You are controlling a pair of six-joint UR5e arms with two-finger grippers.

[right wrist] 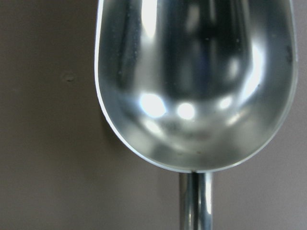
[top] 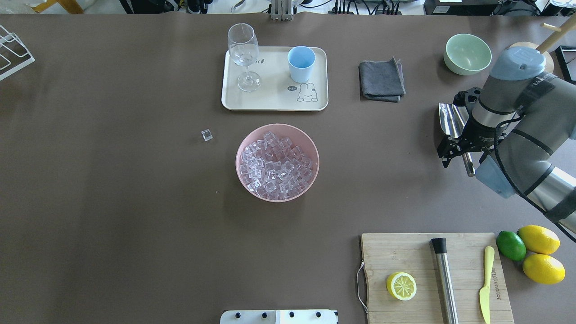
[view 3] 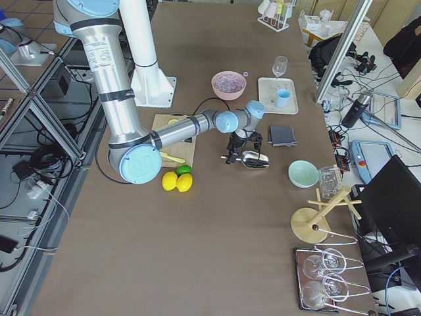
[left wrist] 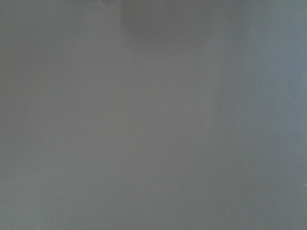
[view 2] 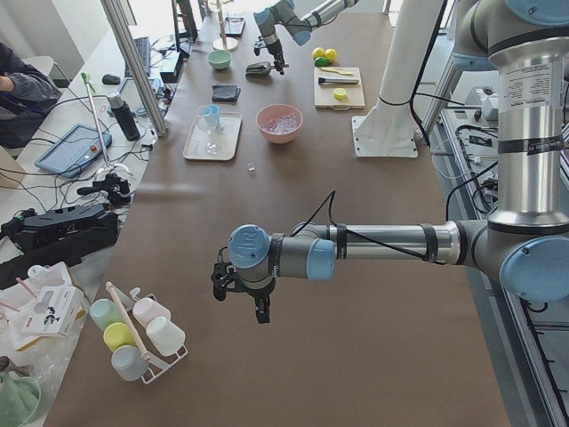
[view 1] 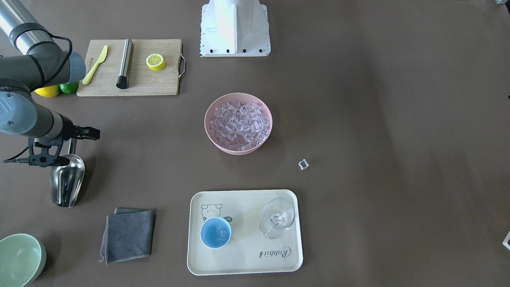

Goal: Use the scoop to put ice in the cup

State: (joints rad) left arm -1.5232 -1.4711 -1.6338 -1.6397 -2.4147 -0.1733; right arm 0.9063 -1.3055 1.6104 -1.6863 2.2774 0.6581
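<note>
Right claw (view 1: 71, 140) sits right over scoop (view 1: 67, 181) handle, grip unclear; left claw (view 2: 240, 301) unclear too. Tray (view 1: 243, 255) reads "Rabbit", cup (view 1: 215, 232) on it. Ice (view 1: 238, 125) in pink bowl (view 1: 207, 119), one cube (view 1: 303, 164) loose nearby.

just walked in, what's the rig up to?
Right gripper is down at the handle of the scoop, which lies empty on the table; can't tell if it grips. Ice is in the pink bowl, one cube loose on the table. Cup sits on the tray. Left gripper hangs over bare table.
</note>
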